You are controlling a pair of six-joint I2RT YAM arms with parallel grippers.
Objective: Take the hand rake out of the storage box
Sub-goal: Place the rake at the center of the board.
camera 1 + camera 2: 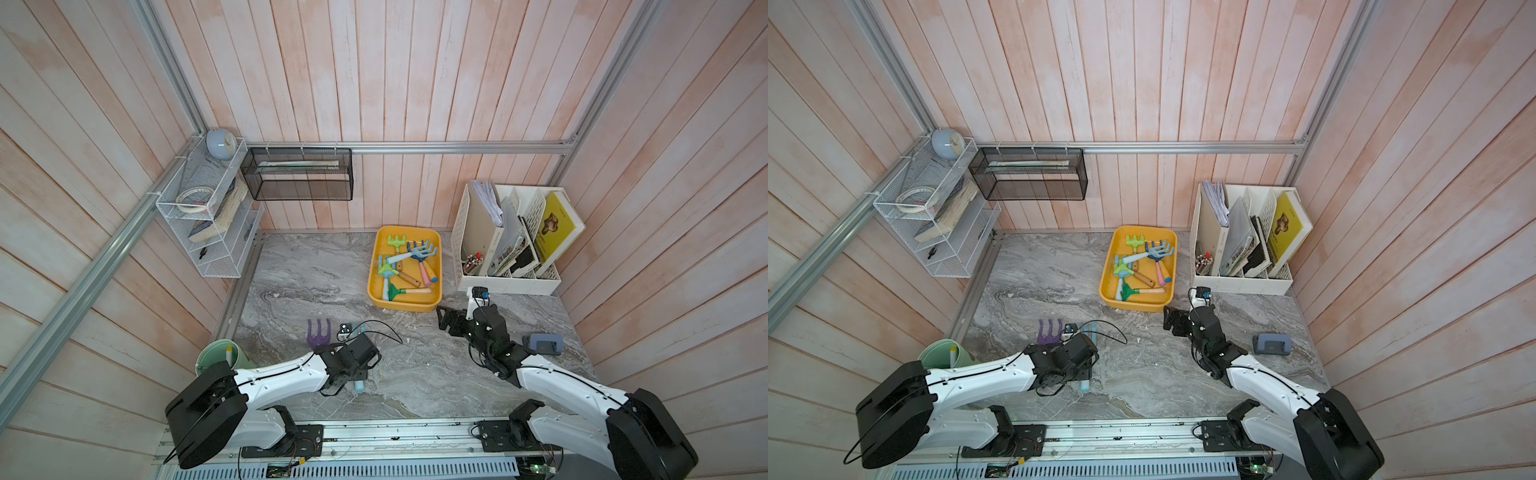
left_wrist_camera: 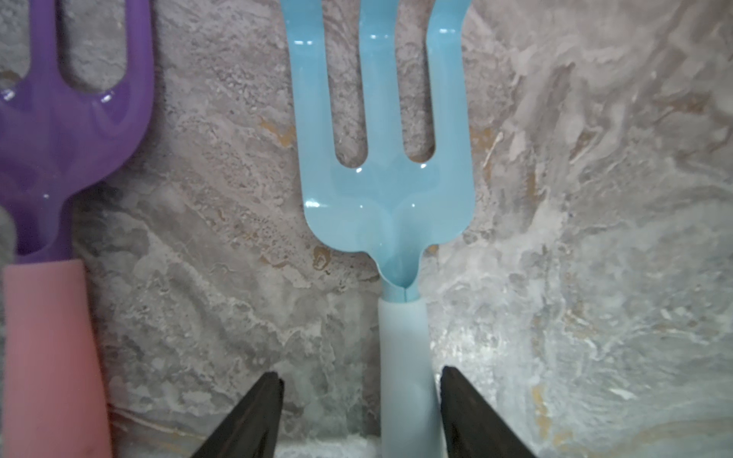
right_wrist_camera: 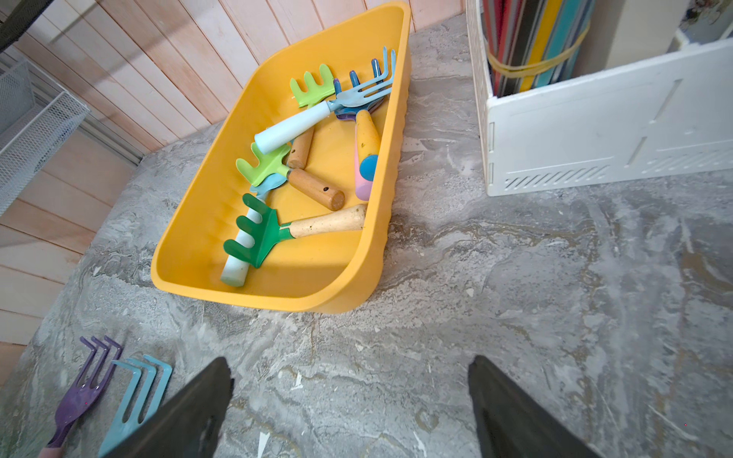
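Note:
The yellow-orange storage box (image 1: pixel 405 307) (image 1: pixel 1136 306) (image 3: pixel 277 301) sits at the back of the table and holds several hand rakes, among them a green one with a wooden handle (image 1: pixel 401 292) (image 3: pixel 261 234). Outside the box, a light blue hand rake (image 2: pixel 386 198) (image 3: pixel 135 392) lies flat on the marble top beside a purple one (image 1: pixel 319 332) (image 2: pixel 67 131). My left gripper (image 2: pixel 360 372) is open and straddles the blue rake's pale handle: one finger is close beside it, the other well clear. My right gripper (image 3: pixel 349 361) (image 1: pixel 451 322) stands open with nothing in it, off the box's near right corner.
A white perforated file organizer (image 1: pixel 509 282) stands right of the box. A grey hole punch (image 1: pixel 544 343) lies beside the right arm. A green bucket (image 1: pixel 218 353) sits at the near left. A black mesh basket (image 1: pixel 299 174) and a white wire shelf (image 1: pixel 208 224) hang on the walls.

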